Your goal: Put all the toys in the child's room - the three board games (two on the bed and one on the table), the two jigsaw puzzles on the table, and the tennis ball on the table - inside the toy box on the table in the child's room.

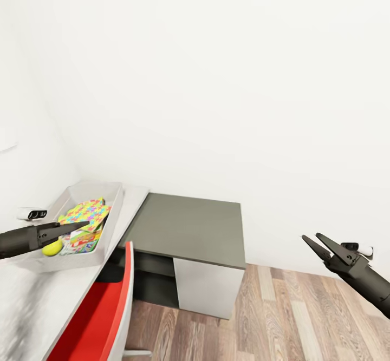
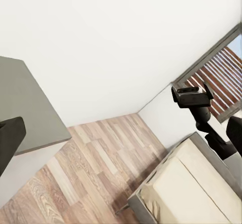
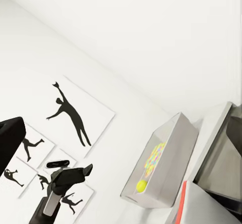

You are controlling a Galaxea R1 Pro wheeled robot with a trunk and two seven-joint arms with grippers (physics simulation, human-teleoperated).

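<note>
On the desk (image 1: 32,301), the toy box (image 1: 111,198) holds the tennis ball (image 1: 52,248) just beneath the left pincer (image 1: 81,224), grip unclear; right pincer (image 1: 317,242) gapes empty.

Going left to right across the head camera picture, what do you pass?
Left gripper → toy box holding a jigsaw puzzle → red chair → dark cabinet top → wood floor → right gripper.

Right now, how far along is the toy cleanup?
Mostly loaded, by the look of it: the toy box on the table holds a jigsaw puzzle, a board game and the tennis ball. Nothing in hand: the right pincer is open and empty over the floor; the left pincer carries nothing I can see. Whether other toys lie underneath, I can't tell.
</note>
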